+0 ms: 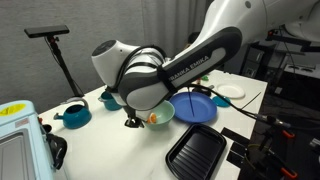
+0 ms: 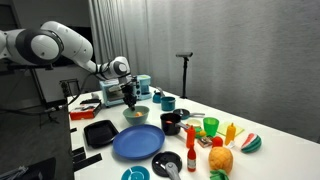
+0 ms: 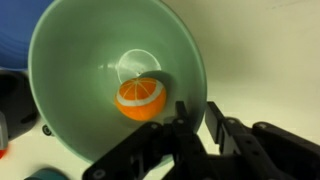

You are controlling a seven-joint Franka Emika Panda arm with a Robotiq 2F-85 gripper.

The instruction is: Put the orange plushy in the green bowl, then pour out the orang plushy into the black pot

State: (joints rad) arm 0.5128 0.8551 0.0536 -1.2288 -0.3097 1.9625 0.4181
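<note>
The green bowl [image 3: 80, 70] fills the wrist view, and the orange plushy [image 3: 140, 98] lies in its bottom. My gripper [image 3: 197, 115] straddles the bowl's near rim, one finger inside and one outside, closed to a narrow gap on it. In both exterior views the bowl [image 1: 163, 116] [image 2: 136, 114] sits low at the table under the gripper [image 1: 133, 121] [image 2: 131, 100]. The plushy shows as an orange spot in the bowl [image 1: 154, 118]. The black pot [image 2: 171, 123] stands without a lid beyond the blue plate, apart from the bowl.
A dark-blue plate [image 1: 195, 108] [image 2: 137, 143] lies beside the bowl. A black tray [image 1: 195, 152] [image 2: 100, 132] sits near the table edge. A teal pot [image 1: 75, 115], a white plate [image 1: 232, 92], a toaster [image 1: 15, 140] and colourful toy foods [image 2: 220, 145] stand around.
</note>
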